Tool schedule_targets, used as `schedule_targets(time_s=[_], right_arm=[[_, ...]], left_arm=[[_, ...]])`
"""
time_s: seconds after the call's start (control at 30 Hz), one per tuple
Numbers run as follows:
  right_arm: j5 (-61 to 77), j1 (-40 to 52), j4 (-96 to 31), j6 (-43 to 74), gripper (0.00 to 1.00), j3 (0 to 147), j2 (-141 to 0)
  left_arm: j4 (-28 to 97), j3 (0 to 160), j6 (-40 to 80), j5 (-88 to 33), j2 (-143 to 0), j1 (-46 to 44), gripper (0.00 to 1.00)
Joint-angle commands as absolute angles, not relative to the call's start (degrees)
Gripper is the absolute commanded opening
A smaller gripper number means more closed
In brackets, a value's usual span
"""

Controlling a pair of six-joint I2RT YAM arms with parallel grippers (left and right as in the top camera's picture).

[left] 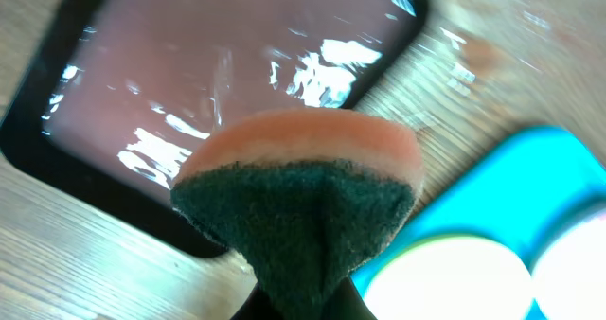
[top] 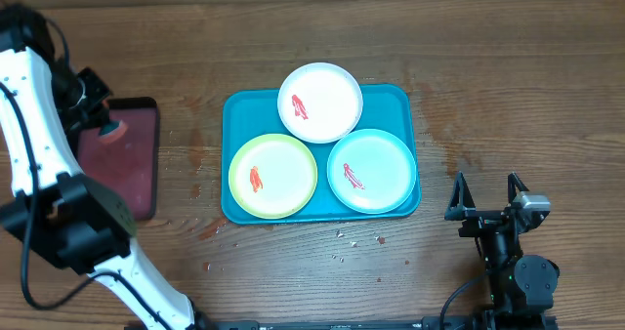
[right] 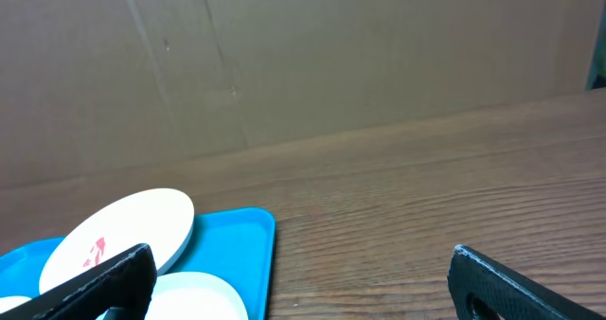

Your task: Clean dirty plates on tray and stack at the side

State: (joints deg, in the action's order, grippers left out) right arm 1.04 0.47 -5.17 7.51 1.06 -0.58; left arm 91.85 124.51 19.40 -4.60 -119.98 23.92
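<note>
Three plates lie on the turquoise tray (top: 241, 106): a white plate (top: 320, 102) at the back, a yellow-green plate (top: 272, 175) front left, a mint-blue plate (top: 372, 170) front right. Each has a red smear. My left gripper (top: 109, 130) is shut on an orange and dark-green sponge (left: 298, 192) and holds it over the dark-red tray (top: 132, 164), left of the turquoise tray (left: 530, 183). My right gripper (top: 485, 195) is open and empty, right of the turquoise tray (right: 251, 244). The white plate (right: 118, 230) shows in the right wrist view.
The black-rimmed dark-red tray (left: 227, 64) lies at the left of the wooden table. Small crumbs (top: 356, 240) lie in front of the turquoise tray. A brown cardboard wall (right: 284, 55) stands behind the table.
</note>
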Motion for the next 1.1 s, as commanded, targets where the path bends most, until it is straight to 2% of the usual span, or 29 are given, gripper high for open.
schedule_targets(time_s=[0.0, 0.23, 0.43, 0.53, 0.63, 0.73, 0.87, 0.97, 1.0, 1.03, 1.07], right_arm=[[0.5, 0.8, -4.8, 7.5, 1.00, 0.4, -0.2], [0.5, 0.8, -4.8, 7.5, 1.00, 0.4, -0.2], [0.5, 0.8, -4.8, 7.5, 1.00, 0.4, -0.2], [0.5, 0.8, -4.8, 7.5, 1.00, 0.4, -0.2], [0.5, 0.8, -4.8, 7.5, 1.00, 0.4, -0.2], [0.5, 0.8, -4.8, 7.5, 1.00, 0.4, -0.2], [0.5, 0.8, -4.8, 7.5, 1.00, 0.4, -0.2], [12.0, 0.8, -2.5, 7.5, 1.00, 0.4, -0.2], [19.5, 0.8, 1.7, 7.5, 1.00, 0.5, -0.2], [28.7, 0.8, 13.6, 7.5, 1.00, 0.6, -0.2], [29.3, 0.8, 16.6, 8.0, 1.00, 1.2, -0.2]], left_arm=[[95.1, 124.7, 15.0, -9.1, -115.2, 15.9, 0.04], [91.0, 114.7, 12.8, -8.6, -115.2, -2.8, 0.05], [76.3, 98.0, 13.3, -9.2, -115.2, -13.8, 0.04], [63.1, 88.2, 14.2, -11.6, -115.2, -17.9, 0.04], [60.3, 84.3, 18.1, -11.3, -115.2, -18.4, 0.04], [63.0, 83.8, 20.4, -7.0, -114.9, -18.4, 0.04], [63.9, 82.2, 20.4, -8.2, -109.7, -18.4, 0.05], [57.5, 73.3, 19.5, -8.4, -98.1, -18.4, 0.04], [54.4, 69.1, 19.5, -8.4, -94.7, -18.4, 0.04], [49.4, 63.3, 19.3, -8.4, -90.8, -18.4, 0.04], [47.4, 61.8, 19.3, -8.5, -90.2, -18.4, 0.04]])
